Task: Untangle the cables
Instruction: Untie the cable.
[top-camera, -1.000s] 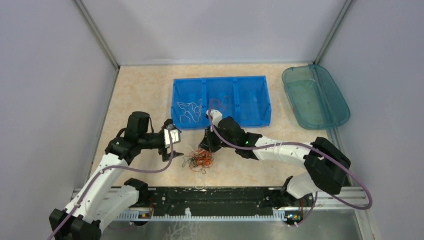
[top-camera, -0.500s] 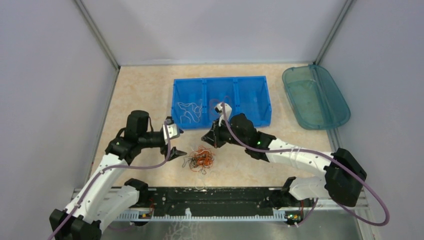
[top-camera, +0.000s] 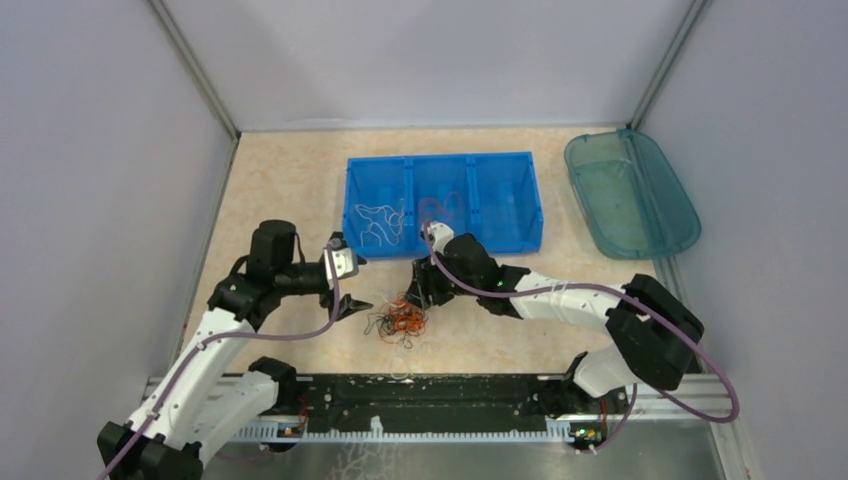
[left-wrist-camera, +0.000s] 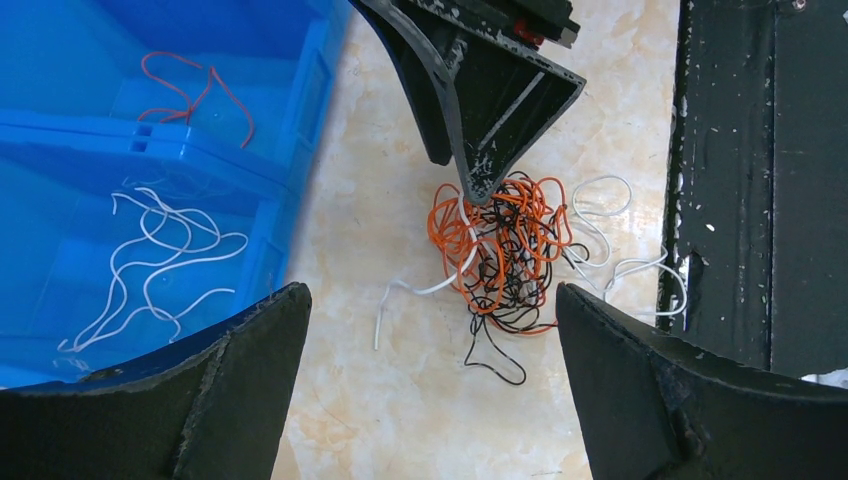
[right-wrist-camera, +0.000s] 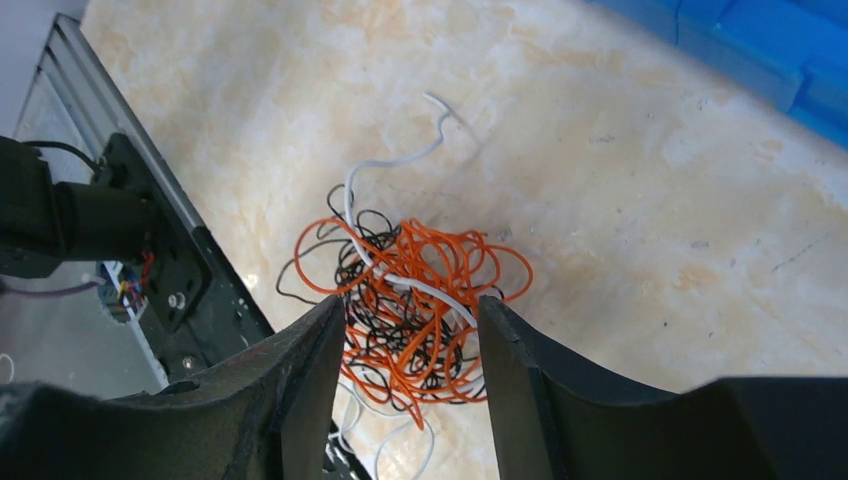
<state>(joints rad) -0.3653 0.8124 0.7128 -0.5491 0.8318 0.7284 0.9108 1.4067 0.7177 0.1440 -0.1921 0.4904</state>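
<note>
Down from where it hung half a second ago, the right gripper (top-camera: 413, 296) now sits lower and nearer the bottom of the overhead frame, right at the upper edge of the tangle (top-camera: 400, 320). The left gripper (top-camera: 345, 278) is where it was, just left of the heap.

Orange, black and white cables (left-wrist-camera: 505, 250) are knotted together in one small pile on the table (top-camera: 290, 180), in the lower middle of the overhead frame, between the two grippers and just above the black rail (top-camera: 430, 395). One white end trails out to the left of the pile, and some white loops lie below it against the rail.

Seen from its own wrist, the right gripper (right-wrist-camera: 410, 310) has its jaws partly apart, with the near part of the tangle (right-wrist-camera: 420, 300) showing in the gap between them. They are not closed on any wire. From the left wrist, one finger tip of the right gripper touches the top of the pile.

Jaws of the left gripper (left-wrist-camera: 430, 300) are spread wide and hold nothing.

A blue bin (top-camera: 445, 160) with three sections stands above the pile. Loose white cables (top-camera: 378, 222) lie in its left section and a red cable (top-camera: 445, 205) in the middle one. A teal tray (top-camera: 630, 195) lies at the upper right.
</note>
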